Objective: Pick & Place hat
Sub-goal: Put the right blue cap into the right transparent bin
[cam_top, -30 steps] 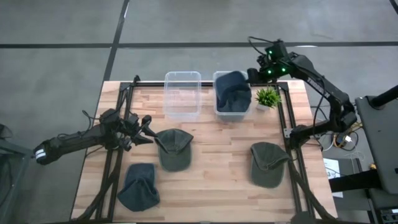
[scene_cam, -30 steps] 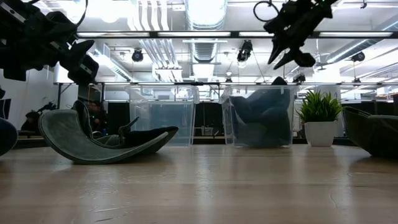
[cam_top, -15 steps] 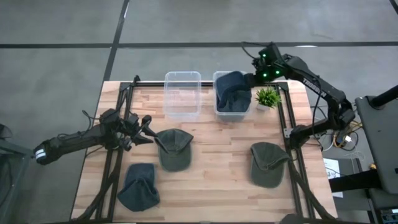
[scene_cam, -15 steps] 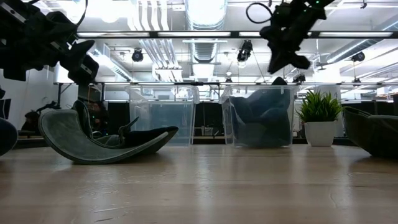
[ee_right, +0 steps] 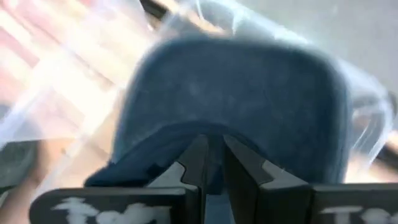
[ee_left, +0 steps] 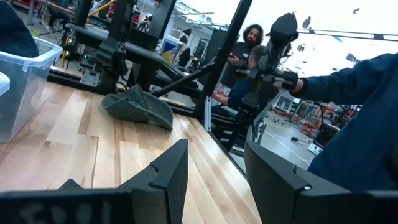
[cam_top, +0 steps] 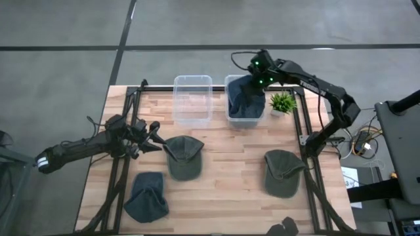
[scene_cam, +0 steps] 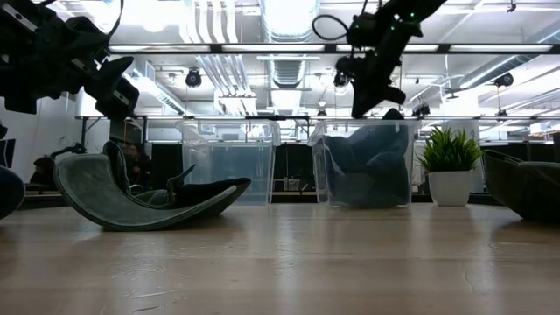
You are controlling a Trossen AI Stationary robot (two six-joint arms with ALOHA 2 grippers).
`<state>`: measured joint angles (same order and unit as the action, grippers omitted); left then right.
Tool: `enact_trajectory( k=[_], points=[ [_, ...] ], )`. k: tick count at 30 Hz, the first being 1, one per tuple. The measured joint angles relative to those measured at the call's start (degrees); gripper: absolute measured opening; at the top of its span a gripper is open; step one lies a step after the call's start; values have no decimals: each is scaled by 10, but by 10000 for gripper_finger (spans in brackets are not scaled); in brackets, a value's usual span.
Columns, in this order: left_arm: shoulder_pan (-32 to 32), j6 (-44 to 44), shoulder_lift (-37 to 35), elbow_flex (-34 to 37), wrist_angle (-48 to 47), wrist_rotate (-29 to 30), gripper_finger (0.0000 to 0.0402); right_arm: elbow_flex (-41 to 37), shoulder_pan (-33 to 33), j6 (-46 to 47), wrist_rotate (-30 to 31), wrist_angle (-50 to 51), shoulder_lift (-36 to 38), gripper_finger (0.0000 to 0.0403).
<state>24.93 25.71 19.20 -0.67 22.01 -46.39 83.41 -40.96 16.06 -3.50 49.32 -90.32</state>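
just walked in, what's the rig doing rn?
Sorting hats into bins. The right gripper hangs over the right bin, fingers pinching the dark blue hat that sits in that bin. The left bin is empty. The left gripper waits open beside a green hat on the table. Two more hats lie near the front.

1. The light wooden plank table (cam_top: 216, 196) stands on a grey concrete floor (cam_top: 65, 39) crossed by dark seams.
2. A black metal frame (cam_top: 125, 177) runs along the table's sides.
3. In the low view, long ceiling lights (scene_cam: 289, 13) and silver ducts (scene_cam: 210, 35) hang over a workshop hall.
4. In the left wrist view, a seated person in dark clothes (ee_left: 239, 68) is beyond the table edge.
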Motion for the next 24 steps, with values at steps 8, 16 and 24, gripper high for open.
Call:
enact_trajectory(
  k=[8, 16, 24],
  points=[
    [0, -1, 0, 0, 0, 0, 151, 74, -2, -44, 125, 89, 18, 43],
    [0, -2, 0, 0, 0, 0, 151, 43, -2, -29, 124, 155, 6, 43],
    [0, -1, 0, 0, 0, 0, 151, 23, 2, -25, 121, 152, 5, 43]
  ],
)
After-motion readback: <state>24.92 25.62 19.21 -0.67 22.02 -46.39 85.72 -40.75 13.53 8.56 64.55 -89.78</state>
